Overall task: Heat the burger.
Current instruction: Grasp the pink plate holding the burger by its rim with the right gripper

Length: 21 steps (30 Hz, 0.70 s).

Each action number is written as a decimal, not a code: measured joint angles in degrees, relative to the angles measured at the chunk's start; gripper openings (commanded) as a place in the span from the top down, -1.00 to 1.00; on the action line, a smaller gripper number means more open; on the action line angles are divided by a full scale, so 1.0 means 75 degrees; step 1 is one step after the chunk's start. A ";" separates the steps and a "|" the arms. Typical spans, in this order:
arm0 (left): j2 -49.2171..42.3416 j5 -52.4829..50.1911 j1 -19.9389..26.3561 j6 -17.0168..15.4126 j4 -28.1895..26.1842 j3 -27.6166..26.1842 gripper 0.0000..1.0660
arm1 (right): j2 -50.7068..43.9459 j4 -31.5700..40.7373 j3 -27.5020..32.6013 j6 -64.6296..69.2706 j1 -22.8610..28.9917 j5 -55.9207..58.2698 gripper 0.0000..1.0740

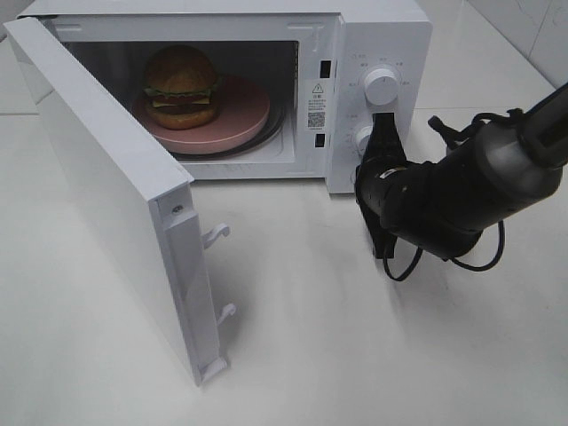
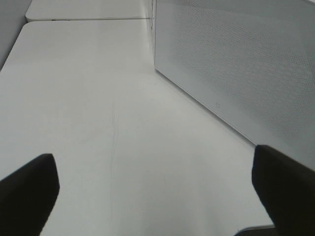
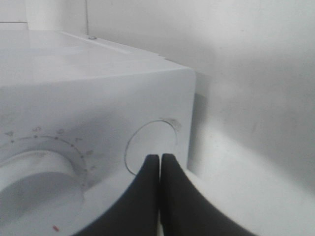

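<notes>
While one burger (image 1: 182, 84) sits on one pink plate (image 1: 241, 120) inside the open microwave (image 1: 390, 35), the right gripper (image 1: 383, 120) is by its two knobs (image 1: 382, 86). Left wrist: the left gripper (image 2: 155, 191) is spread wide, holding nothing. Right wrist: the tips are pressed together at a knob.

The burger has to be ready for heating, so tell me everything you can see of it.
The burger is tall and round. It has a glossy golden-brown domed bun on top, frilly green lettuce beneath it, then red and dark brown layers and a lower bun. It looks whole and stands upright on the left part of a pink round plate, the only thing seen touching it. It sits inside the white microwave, whose door stands wide open.
</notes>
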 measured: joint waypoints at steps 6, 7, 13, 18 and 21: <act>0.0000 0.0000 0.0000 0.0000 0.0000 0.0000 -0.88 | -0.0695 0.0000 0.0550 -0.1077 0.0000 0.0749 1.00; 0.0000 0.0000 0.0000 0.0000 0.0000 0.0000 -0.88 | -0.0695 0.0000 0.0550 -0.1077 0.0000 0.0749 1.00; 0.0000 0.0000 0.0000 0.0000 0.0000 0.0000 -0.88 | -0.1581 -0.0023 0.0871 -0.2903 0.0000 0.1642 1.00; 0.0000 0.0000 0.0000 0.0000 0.0000 0.0000 -0.88 | -0.2231 -0.0031 0.1008 -0.4545 0.0000 0.2597 0.99; 0.0000 0.0000 0.0000 0.0000 0.0000 0.0000 -0.88 | -0.2529 -0.0031 0.1016 -0.5485 0.0000 0.3178 0.99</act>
